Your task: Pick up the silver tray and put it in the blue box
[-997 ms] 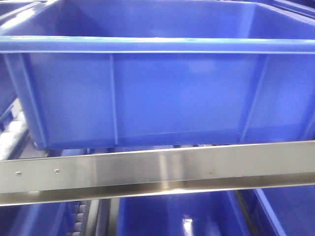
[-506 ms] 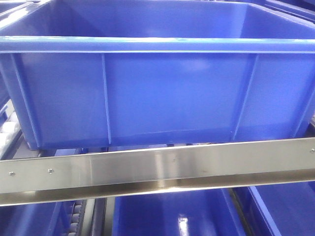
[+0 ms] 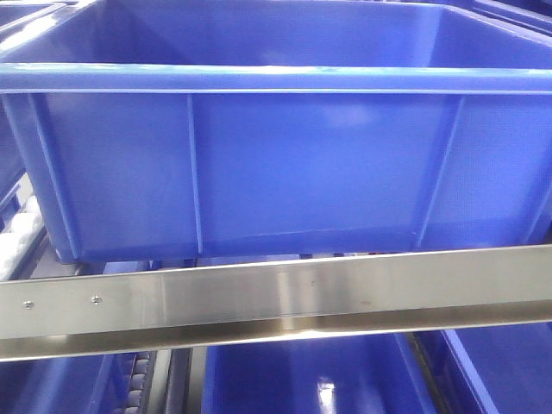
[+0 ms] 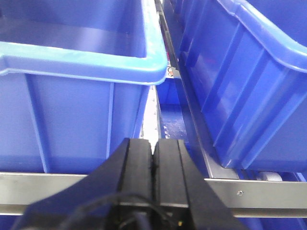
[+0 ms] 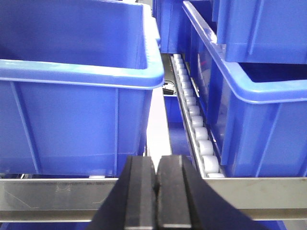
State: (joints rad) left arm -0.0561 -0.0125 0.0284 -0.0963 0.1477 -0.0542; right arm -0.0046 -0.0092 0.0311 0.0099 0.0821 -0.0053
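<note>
Left gripper [image 4: 154, 155]: fingers pressed together, empty — low before the steel rail [image 4: 249, 194].
Right gripper [image 5: 157, 187]: pressed together, empty.
Blue box [image 3: 276, 147]: behind rail, open-topped — narrow gaps beside neighbouring crates [image 5: 249, 110].

- The left gripper [image 4: 154, 155] is seen low in the middle, black, with its two fingers [image 4: 138, 165] pressed flat together and nothing held between them.
- A blue box [image 4: 91, 64] is sat up on the left, thick pale rim, ribs down its side.
- Another blue crate [image 4: 249, 81] is parked on the right, tilted in view.
- A metal rail [image 4: 259, 196] is run across the bottom, just under both.
- Between them, a narrow gap is left, with a lower blue crate [image 4: 170, 122] glimpsed through it.
</note>
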